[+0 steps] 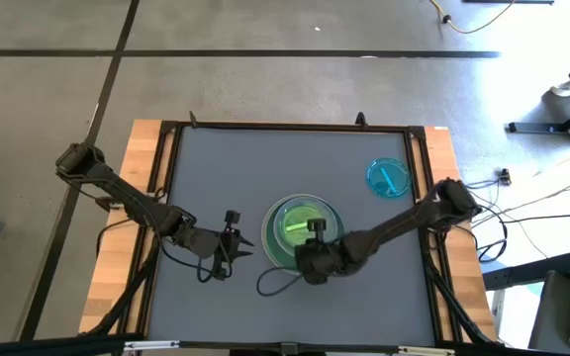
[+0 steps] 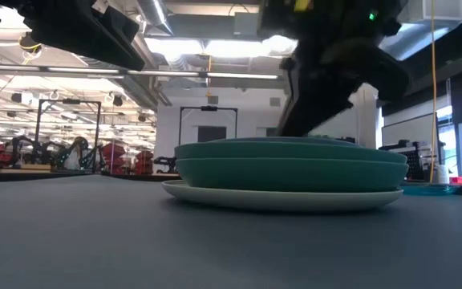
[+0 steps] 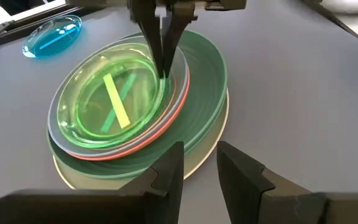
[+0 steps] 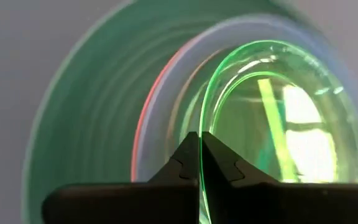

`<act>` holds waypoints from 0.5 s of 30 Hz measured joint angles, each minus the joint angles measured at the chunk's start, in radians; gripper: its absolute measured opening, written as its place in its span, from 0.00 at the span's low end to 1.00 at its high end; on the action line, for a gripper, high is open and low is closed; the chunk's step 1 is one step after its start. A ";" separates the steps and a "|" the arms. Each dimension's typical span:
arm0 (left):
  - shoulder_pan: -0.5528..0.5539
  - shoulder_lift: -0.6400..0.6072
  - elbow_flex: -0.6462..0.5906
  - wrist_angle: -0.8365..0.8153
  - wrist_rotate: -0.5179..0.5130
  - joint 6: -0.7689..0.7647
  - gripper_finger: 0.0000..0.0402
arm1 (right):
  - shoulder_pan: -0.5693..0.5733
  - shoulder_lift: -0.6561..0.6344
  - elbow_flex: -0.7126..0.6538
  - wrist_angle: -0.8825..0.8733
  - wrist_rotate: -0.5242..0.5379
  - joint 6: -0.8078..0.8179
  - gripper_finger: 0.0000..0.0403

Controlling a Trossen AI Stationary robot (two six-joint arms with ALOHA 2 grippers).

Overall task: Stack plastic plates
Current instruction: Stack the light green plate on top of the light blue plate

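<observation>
The stack of plastic plates [image 1: 305,229] sits on the grey bench [image 1: 265,168], near the middle. In the left wrist view 4 larger matte plates can be counted in it: 1 cream-white plate [image 3: 211,140] at the bottom, 1 green plate [image 3: 207,68] above it, 1 salmon-pink plate [image 3: 169,118] showing as a thin rim, and 1 blue-grey plate [image 3: 56,127] above that. The low view shows 2 green layers [image 2: 291,164] over the cream-white base, so a second green plate may be in the stack; this cannot be confirmed from the other views. On top lies 1 smaller translucent bright green plate [image 3: 107,102].

1 translucent cyan plate [image 1: 388,176] lies apart from the stack, toward the right edge of the bench. Whether it is a single plate or 2 nested plates cannot be determined.

The right gripper [image 4: 199,163] is over the front part of the stack. Its jaws are pressed together on the rim of the bright green plate, which runs between the fingertips [image 4: 185,158].

The left gripper [image 1: 236,242] is above the bare bench just beside the stack, on its left side. Its jaws are apart and hold nothing, with the stack directly ahead of them.
</observation>
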 joint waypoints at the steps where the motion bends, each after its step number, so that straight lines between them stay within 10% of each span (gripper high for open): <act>1: 0.000 0.000 0.000 0.000 0.000 0.000 0.22 | -0.009 0.000 -0.005 -0.002 -0.030 0.003 0.00; 8: 0.000 0.000 0.000 0.000 0.000 0.000 0.22 | -0.060 0.000 -0.007 0.036 -0.106 0.136 0.02; 15: 0.000 0.000 0.000 0.000 0.000 0.000 0.22 | -0.058 -0.011 0.046 -0.047 -0.146 0.153 0.24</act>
